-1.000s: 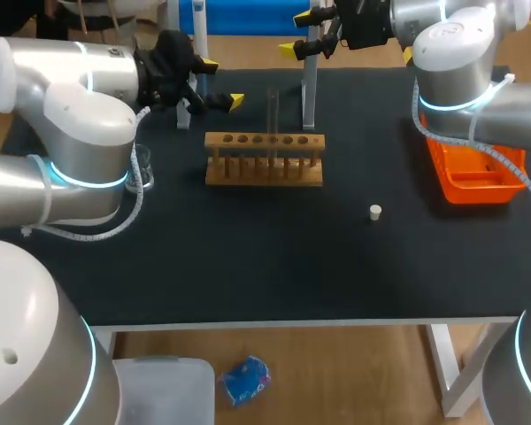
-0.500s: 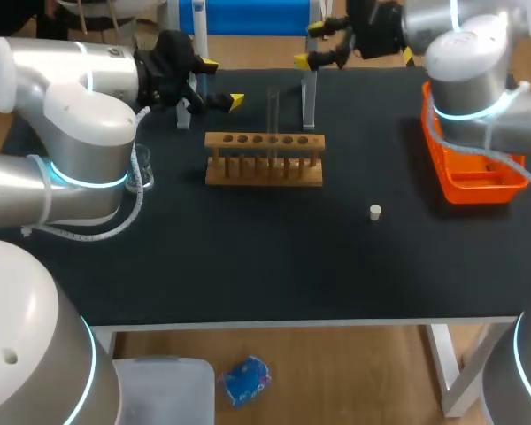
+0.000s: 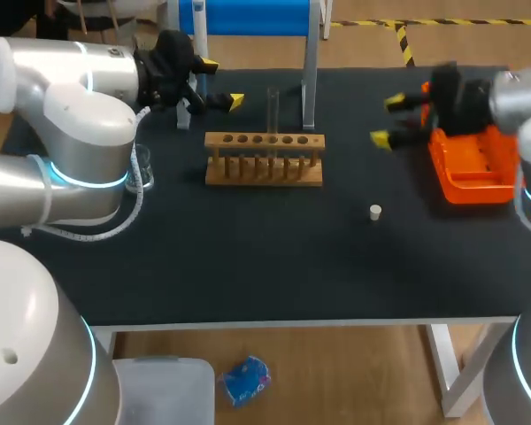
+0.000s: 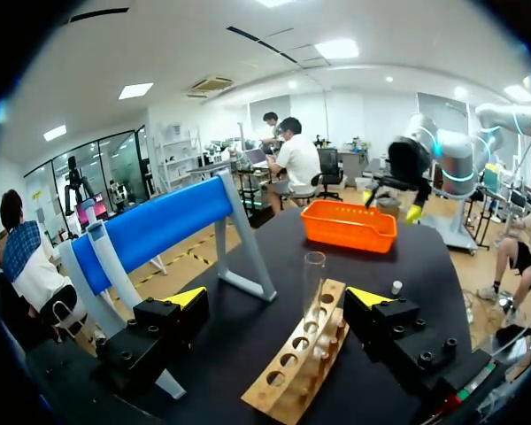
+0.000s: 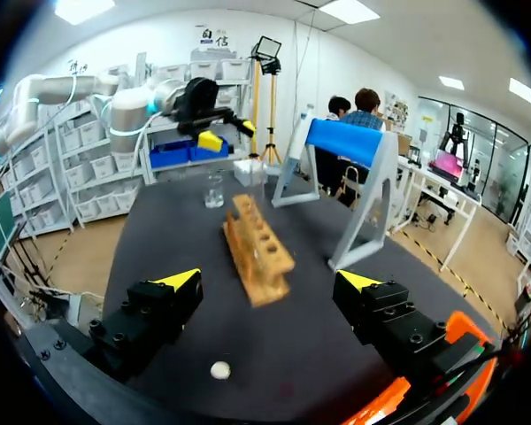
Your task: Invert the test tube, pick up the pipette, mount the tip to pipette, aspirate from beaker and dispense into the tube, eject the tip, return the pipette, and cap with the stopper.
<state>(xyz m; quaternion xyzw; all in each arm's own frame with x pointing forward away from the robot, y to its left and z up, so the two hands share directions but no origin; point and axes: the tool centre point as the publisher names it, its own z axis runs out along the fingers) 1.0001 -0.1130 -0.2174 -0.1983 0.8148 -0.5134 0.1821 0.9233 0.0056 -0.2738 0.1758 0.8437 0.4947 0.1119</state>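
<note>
Right gripper [image 3: 388,120] gaping, empty, beside orange tray [image 3: 473,184]; left gripper [image 3: 221,82] gaping too. Clear above tray now; swung lower, would risk shoving tray off table's [image 3: 274,257] right edge.

Bright, even light comes from flat ceiling panels [image 4: 341,49], and the matte black table [image 3: 248,257] lies dark beneath it with only faint, soft shadows. The silver shell of the left arm [image 3: 71,106] shines pale, its blue ring glows, and the test tube [image 4: 312,282] catches a thin glint.
</note>
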